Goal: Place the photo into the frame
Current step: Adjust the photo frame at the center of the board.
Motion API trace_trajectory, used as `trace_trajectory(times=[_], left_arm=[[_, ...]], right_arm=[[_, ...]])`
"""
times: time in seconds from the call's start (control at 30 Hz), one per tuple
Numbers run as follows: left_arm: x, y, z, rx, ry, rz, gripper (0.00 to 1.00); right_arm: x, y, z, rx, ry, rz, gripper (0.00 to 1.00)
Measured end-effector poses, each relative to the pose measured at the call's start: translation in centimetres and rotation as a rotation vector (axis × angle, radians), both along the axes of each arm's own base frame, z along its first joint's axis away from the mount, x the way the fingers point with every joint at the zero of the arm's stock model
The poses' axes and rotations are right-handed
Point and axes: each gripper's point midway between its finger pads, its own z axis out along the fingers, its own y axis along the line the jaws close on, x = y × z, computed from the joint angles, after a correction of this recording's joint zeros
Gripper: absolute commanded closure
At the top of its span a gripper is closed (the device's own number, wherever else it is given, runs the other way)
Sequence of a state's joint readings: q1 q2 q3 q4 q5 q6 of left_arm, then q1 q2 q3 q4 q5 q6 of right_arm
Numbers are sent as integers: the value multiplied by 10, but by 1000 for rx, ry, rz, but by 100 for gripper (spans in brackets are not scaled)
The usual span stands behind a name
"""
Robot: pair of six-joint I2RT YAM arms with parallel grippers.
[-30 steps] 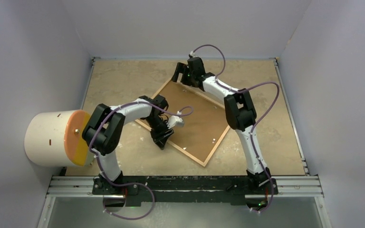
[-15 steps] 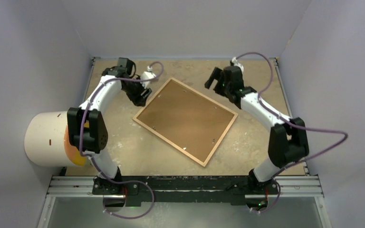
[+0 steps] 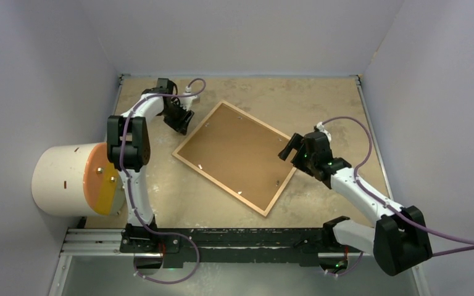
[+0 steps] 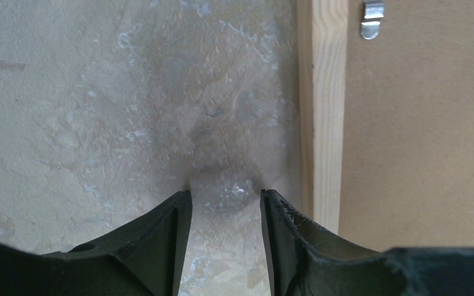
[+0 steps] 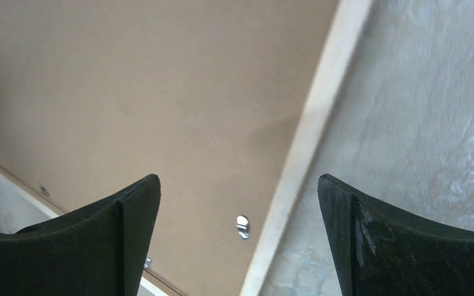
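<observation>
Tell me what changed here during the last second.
The left gripper moved from the frame's near-left edge to the table beside its far-left edge. The right gripper drew back from the far corner to the right edge. Both are open and empty. Frame unmoved.

You had even, diffuse light in the top view, with only faint shadows on the tabletop (image 3: 345, 111). In the left wrist view, a soft grey shadow lay just ahead of the left hand (image 4: 225, 200). The right wrist view was slightly blurred.
</observation>
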State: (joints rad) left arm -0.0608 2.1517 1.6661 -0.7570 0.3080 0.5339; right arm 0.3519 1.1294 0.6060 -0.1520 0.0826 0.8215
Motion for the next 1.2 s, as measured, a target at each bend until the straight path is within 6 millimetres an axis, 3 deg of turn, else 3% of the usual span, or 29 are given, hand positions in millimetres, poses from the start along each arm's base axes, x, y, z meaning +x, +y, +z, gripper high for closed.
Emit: trace_trajectory(times=[0.13, 0.3, 0.43, 0.63, 0.93, 1.2], left_arm=[[4, 2, -5, 8, -14, 15, 54], [3, 0, -6, -3, -30, 17, 60], [0, 1, -8, -5, -61, 10, 62], [-17, -10, -9, -23, -77, -59, 63], [-77, -45, -10, -28, -40, -308, 59], [-171, -76, -6, -134, 137, -501, 54]], right_arm=[[-17, -2, -27, 4, 87, -2, 1], [-11, -2, -36, 19, 106, -13, 1], [0, -7, -46, 22, 110, -37, 1], [40, -14, -44, 36, 73, -67, 1], [97, -53, -44, -24, 52, -160, 1], [117, -76, -37, -71, 65, -209, 4]])
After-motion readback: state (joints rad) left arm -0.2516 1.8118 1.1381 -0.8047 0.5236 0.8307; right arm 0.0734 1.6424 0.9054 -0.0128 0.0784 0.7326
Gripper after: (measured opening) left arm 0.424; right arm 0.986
